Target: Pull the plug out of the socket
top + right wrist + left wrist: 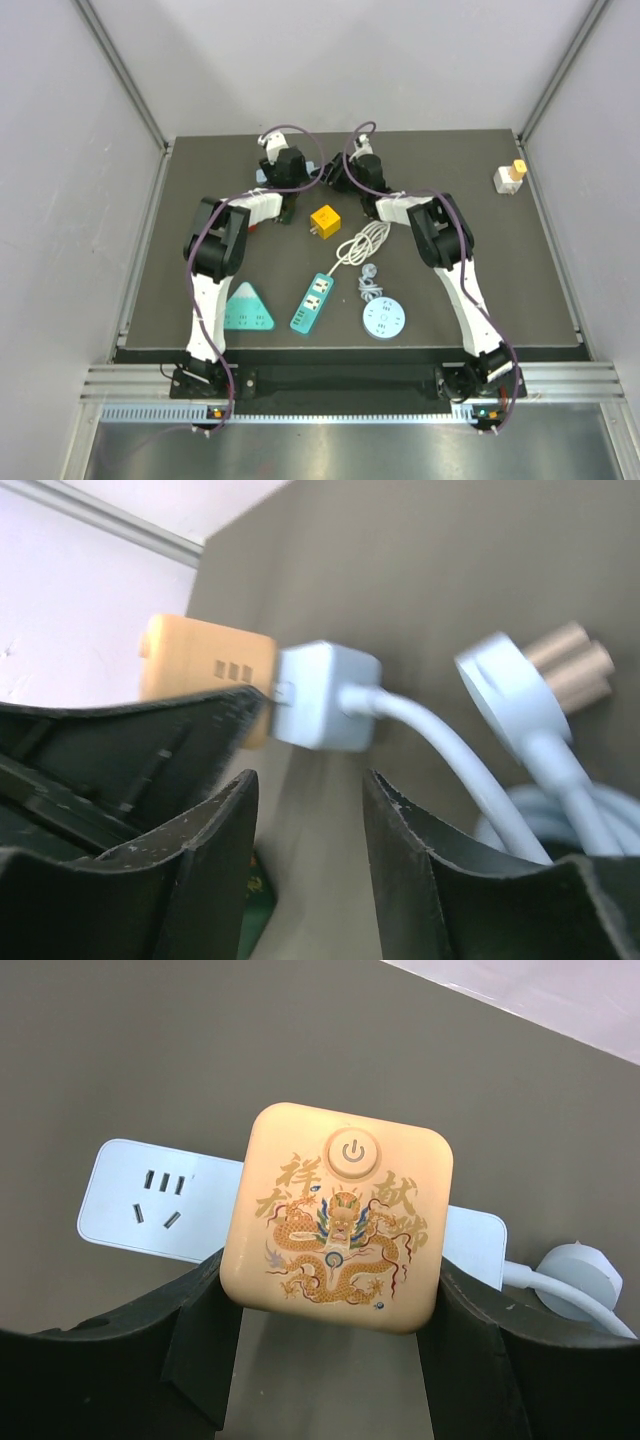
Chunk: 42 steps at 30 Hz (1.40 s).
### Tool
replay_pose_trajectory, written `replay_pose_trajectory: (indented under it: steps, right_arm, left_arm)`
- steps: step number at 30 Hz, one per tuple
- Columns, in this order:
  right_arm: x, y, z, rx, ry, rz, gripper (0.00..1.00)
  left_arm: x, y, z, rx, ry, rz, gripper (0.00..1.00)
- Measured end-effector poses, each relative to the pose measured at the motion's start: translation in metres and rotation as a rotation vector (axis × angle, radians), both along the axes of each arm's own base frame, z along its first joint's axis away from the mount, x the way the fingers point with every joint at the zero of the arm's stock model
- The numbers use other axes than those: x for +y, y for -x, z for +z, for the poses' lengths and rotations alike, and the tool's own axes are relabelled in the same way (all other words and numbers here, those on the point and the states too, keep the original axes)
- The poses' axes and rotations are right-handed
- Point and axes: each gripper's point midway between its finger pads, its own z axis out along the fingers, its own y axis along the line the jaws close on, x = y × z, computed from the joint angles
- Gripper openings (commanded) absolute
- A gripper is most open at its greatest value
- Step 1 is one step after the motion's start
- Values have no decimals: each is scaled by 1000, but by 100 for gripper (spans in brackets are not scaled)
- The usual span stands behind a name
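Found the plug (338, 1218), a cream square block with a dragon print and a round button, seated on the white socket strip (150, 1200), at the far middle of the table (500, 270), toward 12 o'clock from the arm bases. Judged it light, hard and rigid, with a smooth, perhaps slippery shell and rounded corners. Judged the pins tight in the strip, so probably needing a straight pull without twisting. Took the flat sides at 3 and 9 o'clock as the best hold, and saw the left gripper (335, 1278) pressed there, fingers closed on both sides of the block. Saw the right gripper (308, 780) with fingers apart and nothing between them, just short of the cable end of the strip at 12 o'clock in its view. Judged that end a good place for holding down, the strip looking light enough to lift together with the plug. Noted the stiff white cable (440, 750) curling away toward 4 o'clock. Noted a dark, matte, flat surface, probably giving some grip, and pale walls (60, 200) around, with enough room above for lifting.
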Motion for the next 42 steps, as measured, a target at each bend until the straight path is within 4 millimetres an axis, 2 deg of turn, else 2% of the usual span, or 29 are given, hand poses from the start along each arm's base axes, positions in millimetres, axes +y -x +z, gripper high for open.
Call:
replay_pose_trajectory:
  steps: [5,12,19,27,31,42]
  right_arm:
    - [-2,3,-10,56,-9,-18,50]
    - [0,1,-1,42,-42,-14,56]
    - [9,-13,9,27,-95,-19,56]
    - [7,-16,10,34,-101,-24,53]
    - [5,-17,8,45,-94,-32,47]
    - [4,-18,3,50,-70,-38,49]
  left_arm:
    - [3,2,3,-6,29,47,0]
    - [0,1,5,-9,62,42,0]
    - [-8,2,9,-11,107,13,0]
    - [-10,4,10,-9,130,-15,0]
    - [-11,5,10,-11,136,-23,0]
    - [-13,10,11,-11,140,-40,0]
